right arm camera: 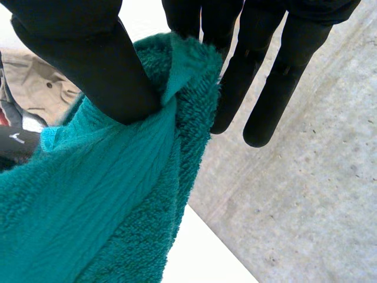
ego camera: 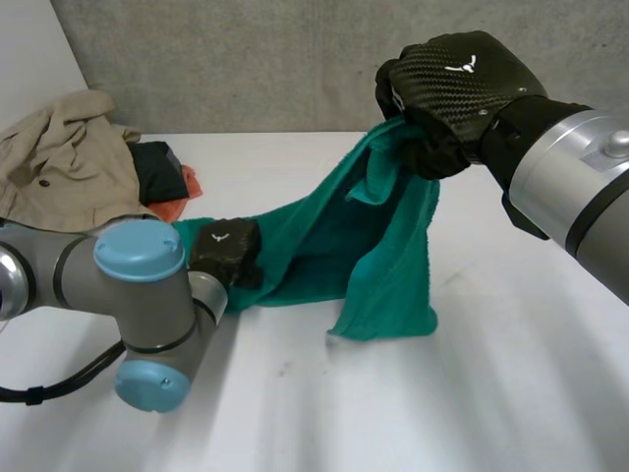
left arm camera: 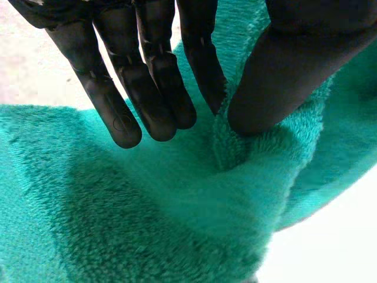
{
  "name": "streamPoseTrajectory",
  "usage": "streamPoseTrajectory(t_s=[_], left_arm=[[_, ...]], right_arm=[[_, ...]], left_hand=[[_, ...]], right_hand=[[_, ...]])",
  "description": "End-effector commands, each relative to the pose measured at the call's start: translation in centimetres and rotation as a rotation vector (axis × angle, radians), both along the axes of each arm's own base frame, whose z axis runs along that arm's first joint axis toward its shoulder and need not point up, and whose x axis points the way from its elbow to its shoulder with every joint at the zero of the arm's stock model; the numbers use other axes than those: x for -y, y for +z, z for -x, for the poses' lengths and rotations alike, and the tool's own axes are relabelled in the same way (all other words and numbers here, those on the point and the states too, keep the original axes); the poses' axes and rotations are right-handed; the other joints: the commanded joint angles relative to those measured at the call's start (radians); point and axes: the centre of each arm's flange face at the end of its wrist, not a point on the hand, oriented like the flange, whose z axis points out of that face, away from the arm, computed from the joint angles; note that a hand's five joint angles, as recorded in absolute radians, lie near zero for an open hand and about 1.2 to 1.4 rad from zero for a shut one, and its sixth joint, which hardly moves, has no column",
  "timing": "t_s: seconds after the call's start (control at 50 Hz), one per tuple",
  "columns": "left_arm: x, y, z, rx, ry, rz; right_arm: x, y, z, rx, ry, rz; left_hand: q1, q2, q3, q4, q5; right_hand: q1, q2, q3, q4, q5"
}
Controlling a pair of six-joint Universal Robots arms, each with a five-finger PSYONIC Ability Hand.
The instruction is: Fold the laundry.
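**Gripped at both ends, no fold yet**

Up top, right hand — thumb clamps a corner of the green towel against the fingers and holds it high above the white table. Low down, left hand is at the towel's other end, close to the table. Its wrist view shows the thumb and one finger pinching a ridge of cloth, with the other fingers straight over it. Can't tell if that is a corner or an edge.

Between the two the towel hangs as a slack sling, bunched and twisted. One loose flap droops to touch the table below the right hand.

Progress, my read: early. The towel is gripped but not spread flat, and there is no crease in it. What's left is to flatten it, fold it and set it aside. At the far corner beyond the left arm sits a heap — beige jacket, dark garment, orange cloth. None of it is folded, so most of the job is ahead.
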Motion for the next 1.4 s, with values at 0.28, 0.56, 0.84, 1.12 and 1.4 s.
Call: streamPoseTrajectory(t_s=[0.28,0.56,0.84,1.12,1.4], left_arm=[[-1.9,8.7,-5.2,0.045,-0.049,0.107],[8.4,11.4,-0.7,0.254,0.007,0.495],[9.9,23.1,-0.6,0.086,0.135,0.944],[-0.9,6.3,2.9,0.201,-0.173,0.403],[-3.2,6.6,4.5,-0.127,-0.196,0.230]], right_arm=[[4.2,-7.6,5.0,-0.574,-0.091,-0.132],[14.4,-8.4,1.5,-0.506,-0.316,0.219],[15.6,1.2,0.2,-0.307,-0.479,0.775],[14.1,-5.6,0.6,-0.462,-0.384,0.536],[3.6,4.3,-2.5,-0.250,-0.271,0.749]], left_hand=[[0.245,0.209,0.210,0.205,0.260],[0.245,0.209,0.210,0.205,0.260],[0.245,0.209,0.210,0.205,0.260],[-0.724,-0.760,-0.759,-0.763,-0.708],[-0.932,-0.968,-0.967,-0.972,-0.917]], right_hand=[[0.309,0.220,0.202,0.195,0.270],[0.309,0.220,0.202,0.195,0.270],[0.309,0.220,0.202,0.195,0.270],[0.309,0.220,0.202,0.195,0.270],[0.309,0.220,0.202,0.195,0.270]])
